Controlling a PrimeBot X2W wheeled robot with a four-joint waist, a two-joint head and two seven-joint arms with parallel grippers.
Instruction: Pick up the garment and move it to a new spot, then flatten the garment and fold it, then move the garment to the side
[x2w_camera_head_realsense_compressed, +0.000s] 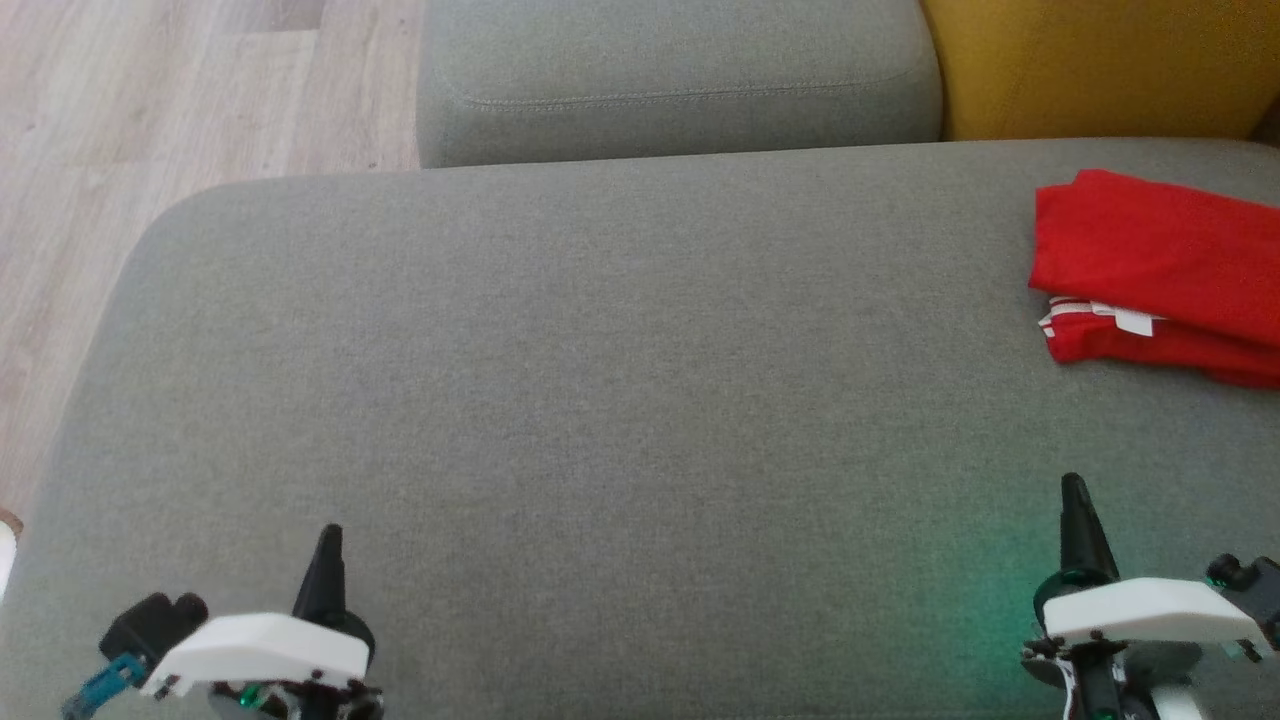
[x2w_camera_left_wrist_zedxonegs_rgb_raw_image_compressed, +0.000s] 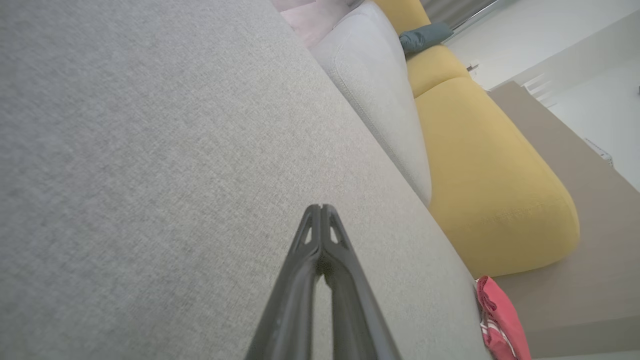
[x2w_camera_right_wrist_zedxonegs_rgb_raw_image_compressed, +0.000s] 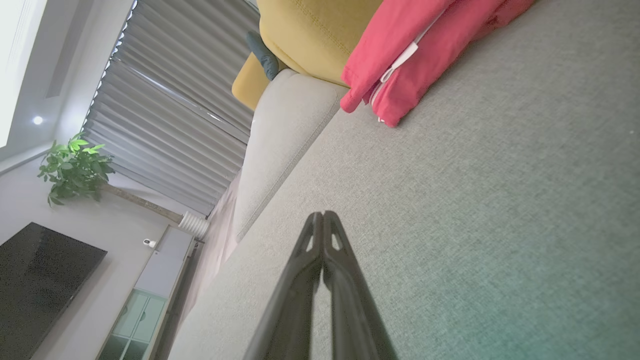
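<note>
Lying folded at the right end of the grey sofa seat (x2w_camera_head_realsense_compressed: 600, 400), red garment (x2w_camera_head_realsense_compressed: 1150, 250) with white trim, near the yellow cushion (x2w_camera_head_realsense_compressed: 1090, 60), left pincer (x2w_camera_head_realsense_compressed: 330, 537) and right pincer (x2w_camera_head_realsense_compressed: 1072, 487) both hovering pressed together, holding nothing

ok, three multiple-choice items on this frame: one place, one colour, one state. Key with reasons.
1. Where does the garment lie? A) seat centre B) far right of the grey sofa seat C) floor
2. The cushion behind it is: A) blue B) black C) yellow
3. The left hand and right hand are: A) both shut, empty B) both open C) one shut on cloth

B: it lies folded far right in the head view. C: yellow shows above it. A: fingertips meet over bare fabric.
</note>
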